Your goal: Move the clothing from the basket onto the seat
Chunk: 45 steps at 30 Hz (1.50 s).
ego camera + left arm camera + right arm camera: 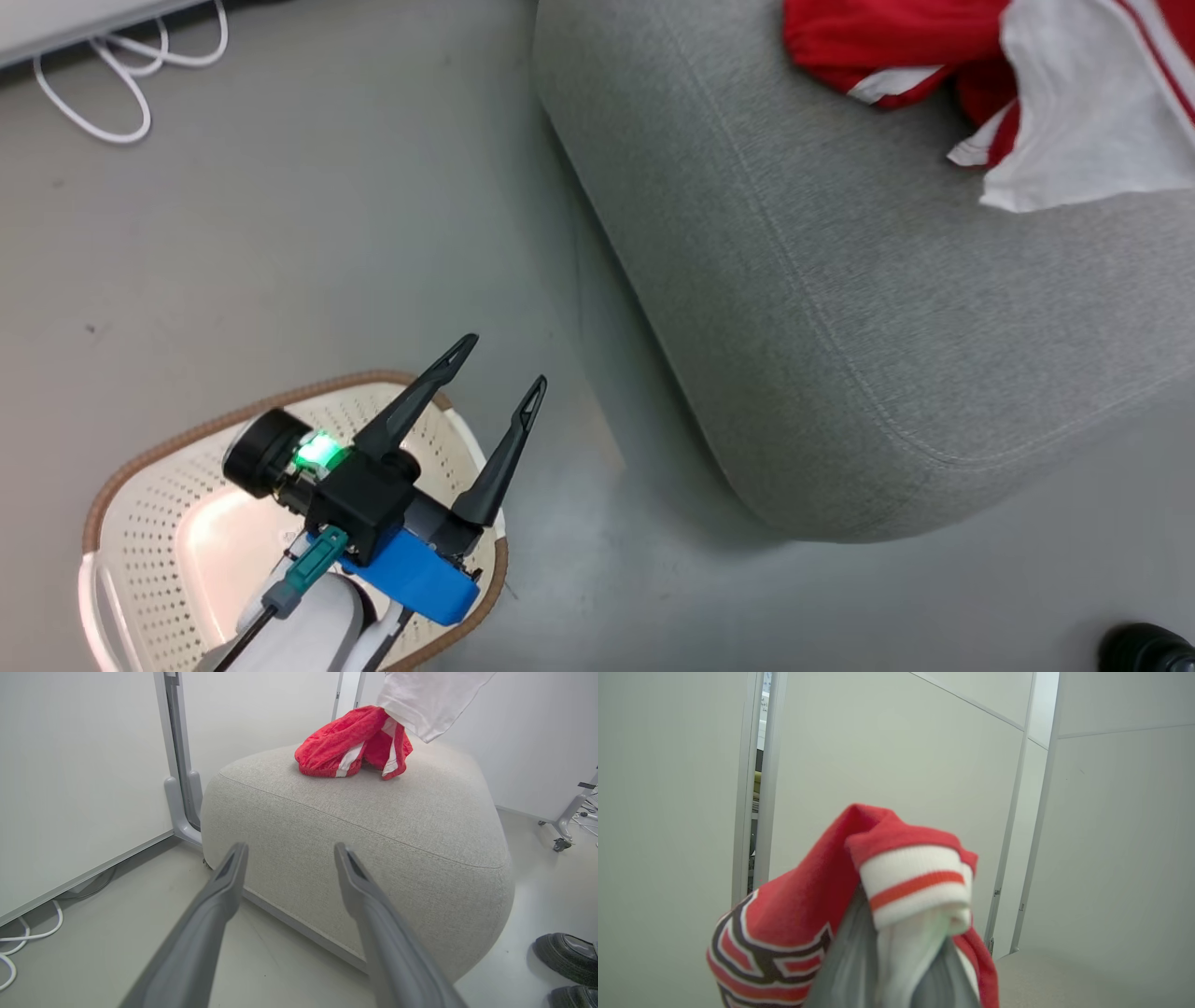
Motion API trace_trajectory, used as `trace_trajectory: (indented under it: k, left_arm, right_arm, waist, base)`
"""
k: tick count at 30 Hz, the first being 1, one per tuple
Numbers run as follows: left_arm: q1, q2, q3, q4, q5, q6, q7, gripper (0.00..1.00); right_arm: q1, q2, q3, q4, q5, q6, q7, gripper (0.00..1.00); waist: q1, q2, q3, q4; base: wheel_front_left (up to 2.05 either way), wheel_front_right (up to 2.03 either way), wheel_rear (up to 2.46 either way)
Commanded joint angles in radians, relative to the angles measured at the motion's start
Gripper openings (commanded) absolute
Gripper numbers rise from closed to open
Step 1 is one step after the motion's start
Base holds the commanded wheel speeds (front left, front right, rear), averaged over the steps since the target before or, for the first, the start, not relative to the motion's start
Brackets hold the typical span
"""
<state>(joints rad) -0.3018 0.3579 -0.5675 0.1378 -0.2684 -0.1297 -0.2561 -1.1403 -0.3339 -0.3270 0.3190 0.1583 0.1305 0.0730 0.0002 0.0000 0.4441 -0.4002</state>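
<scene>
Right wrist view: jersey (794,914) lettering illegible

A bunched red, white-striped jersey (337,745) lies on the grey fabric sofa (887,327), which stands on the pale floor (327,233) near a perforated laundry basket (131,560) and a looped white cable (119,89).

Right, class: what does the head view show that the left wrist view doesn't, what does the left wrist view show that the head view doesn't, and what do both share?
Head view, not left wrist: the basket on the floor, beneath the left gripper.
Left wrist, not head: the white wall panels behind the sofa, and a wheeled stand leg.
Both: the sofa, the red clothing on it, white cloth hanging above that, the white cable, a dark shoe, and the left gripper's open jaws.
</scene>
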Motion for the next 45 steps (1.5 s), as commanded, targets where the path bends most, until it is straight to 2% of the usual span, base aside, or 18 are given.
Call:
trace_trajectory:
  k: [1, 6, 13, 22, 31, 32, 34, 35, 36, 45]
  left_arm:
    - [-0.032, 0.015, -0.005, -0.018, 0.015, -0.001, 0.009, 1.0]
    - [-0.064, 0.042, -0.003, -0.071, 0.027, 0.001, 0.03, 1.0]
    - [-0.098, 0.065, -0.012, -0.123, 0.047, 0.003, 0.053, 1.0]
    - [-0.112, 0.057, -0.03, -0.122, 0.04, 0.004, 0.049, 1.0]
    - [-0.115, 0.048, -0.037, -0.097, 0.031, 0.008, 0.035, 1.0]
    - [-0.116, 0.045, -0.039, -0.094, 0.03, 0.008, 0.033, 1.0]
    - [-0.116, 0.038, -0.043, -0.085, 0.026, 0.007, 0.031, 1.0]
    - [-0.116, 0.034, -0.045, -0.079, 0.024, 0.007, 0.027, 1.0]
    - [-0.115, 0.031, -0.046, -0.072, 0.023, 0.007, 0.023, 1.0]
    - [-0.082, -0.021, -0.077, 0.017, -0.024, 0.002, -0.001, 1.0]
  right_arm:
    - [-0.015, -0.005, -0.021, 0.015, -0.015, 0.001, -0.015, 0.0]
    - [0.033, 0.014, -0.055, 0.062, -0.027, 0.001, -0.043, 0.0]
    - [0.106, 0.032, -0.092, 0.202, -0.063, 0.001, -0.089, 0.0]
    - [0.135, 0.055, -0.151, 0.368, -0.1, 0.001, -0.132, 0.0]
    - [0.116, 0.049, -0.153, 0.427, -0.122, 0.001, -0.155, 0.0]
    - [0.118, 0.048, -0.152, 0.431, -0.124, 0.001, -0.159, 0.12]
    - [0.124, 0.043, -0.145, 0.436, -0.131, 0.001, -0.166, 0.48]
    - [0.127, 0.039, -0.142, 0.441, -0.132, 0.001, -0.167, 0.93]
    - [0.132, 0.039, -0.139, 0.444, -0.132, 0.001, -0.168, 1.0]
    - [0.209, 0.019, -0.122, 0.474, -0.145, 0.001, -0.163, 1.0]
  waist:
    - [-0.0002, 0.0, 0.056, 0.031]
    - [-0.0002, 0.0, 0.113, 0.049]
    - [-0.0002, 0.0, 0.168, 0.074]
    - [-0.0002, 0.0, 0.186, 0.097]
    - [-0.0002, 0.0, 0.173, 0.102]
    - [-0.0002, 0.0, 0.169, 0.103]
    - [-0.0002, 0.0, 0.158, 0.106]
    - [-0.0002, 0.0, 0.152, 0.107]
    - [-0.0002, 0.0, 0.146, 0.108]
    - [-0.0002, 0.0, 0.032, 0.139]
  base:
    - [0.0, 0.0, 0.0]
    - [0.0, 0.0, 0.0]
    - [0.0, 0.0, 0.0]
    - [0.0, 0.0, 0.0]
    - [0.0, 0.0, 0.0]
    - [0.0, 0.0, 0.0]
    - [0.0, 0.0, 0.0]
    - [0.0, 0.0, 0.0]
    - [0.0, 0.0, 0.0]
    - [0.0, 0.0, 0.0]
